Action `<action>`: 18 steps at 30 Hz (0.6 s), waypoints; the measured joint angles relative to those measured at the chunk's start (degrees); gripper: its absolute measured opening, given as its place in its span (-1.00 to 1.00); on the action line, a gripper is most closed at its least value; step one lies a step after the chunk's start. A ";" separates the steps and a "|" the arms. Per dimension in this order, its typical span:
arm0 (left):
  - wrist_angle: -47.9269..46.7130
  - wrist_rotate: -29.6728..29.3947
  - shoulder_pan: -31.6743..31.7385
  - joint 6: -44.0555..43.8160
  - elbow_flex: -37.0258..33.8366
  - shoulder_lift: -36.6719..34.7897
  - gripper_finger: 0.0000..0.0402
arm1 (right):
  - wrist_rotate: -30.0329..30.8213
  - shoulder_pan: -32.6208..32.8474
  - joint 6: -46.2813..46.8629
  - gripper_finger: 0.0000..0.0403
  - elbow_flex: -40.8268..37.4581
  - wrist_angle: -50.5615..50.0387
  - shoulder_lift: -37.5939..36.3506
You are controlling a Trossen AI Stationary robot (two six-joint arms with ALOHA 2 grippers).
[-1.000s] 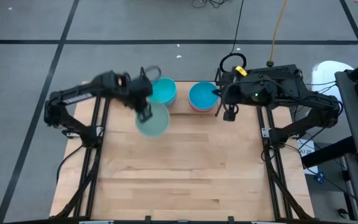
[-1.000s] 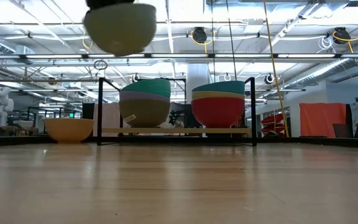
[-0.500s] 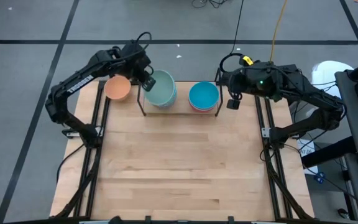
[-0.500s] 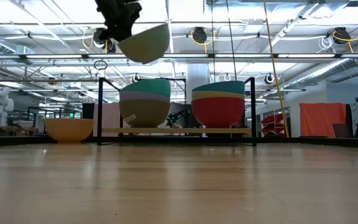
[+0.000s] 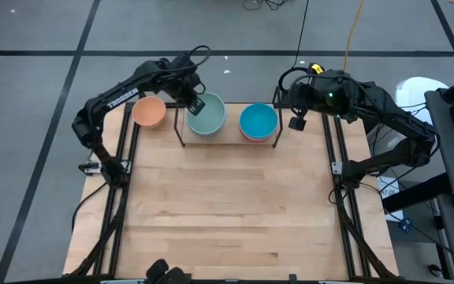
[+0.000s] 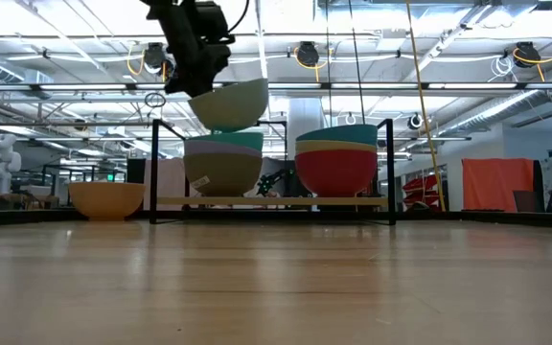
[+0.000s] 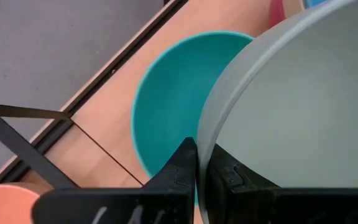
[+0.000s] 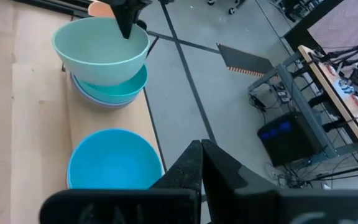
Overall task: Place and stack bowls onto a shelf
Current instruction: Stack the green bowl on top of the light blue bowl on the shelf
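My left gripper (image 5: 193, 101) (image 6: 199, 59) (image 7: 201, 152) is shut on the mint green bowl (image 5: 208, 115) (image 6: 230, 103) (image 8: 101, 50), just above the left stack on the shelf (image 6: 276, 201) (image 5: 228, 142). That stack has a teal bowl (image 7: 166, 112) (image 6: 242, 140) on top, then lavender and olive-grey. The right stack is topped by a blue bowl (image 5: 258, 121) (image 8: 114, 162) over cream and magenta. An orange bowl (image 5: 149, 112) (image 6: 106, 199) rests on its base on the table, left of the shelf. My right gripper (image 5: 296, 122) (image 8: 201, 152) is shut, in the air right of the shelf. My left gripper pinches the mint bowl's rim (image 7: 205, 134) on its far-left side, one finger (image 7: 229, 174) inside the bowl and one (image 7: 180, 167) outside. The fingers come from above, pointing down. The bowl hangs slightly tilted over the teal bowl; whether they touch, I cannot tell.
Thin black wire uprights (image 6: 153, 168) (image 6: 390, 168) stand at the shelf's ends, close to both stacks. The wooden tabletop (image 5: 227, 213) stretches out on the near side of the shelf. Black frame rails (image 5: 120, 197) (image 5: 345, 205) run along the table's left and right edges.
My left gripper has carried the mint bowl from in front of the shelf toward the far edge and to the right, then down over the left stack. The bowl now sits lower, just above the teal bowl. My right gripper has drifted a little toward the far edge.
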 joint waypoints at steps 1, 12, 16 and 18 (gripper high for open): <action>0.02 -0.03 0.22 0.00 0.00 0.28 -0.96 | 0.00 -0.10 -0.23 -1.00 0.00 -0.02 0.00; -1.39 -0.18 3.03 0.26 0.00 0.46 -0.96 | -0.04 -0.38 -0.74 -1.00 0.00 0.00 0.00; -2.15 -0.25 3.46 0.44 -0.91 0.75 -0.96 | -0.06 -0.38 -0.74 -1.00 0.00 0.01 0.00; -2.50 -0.24 3.50 0.99 -1.52 1.00 -0.96 | -0.07 -0.38 -0.74 -1.00 0.00 0.02 0.00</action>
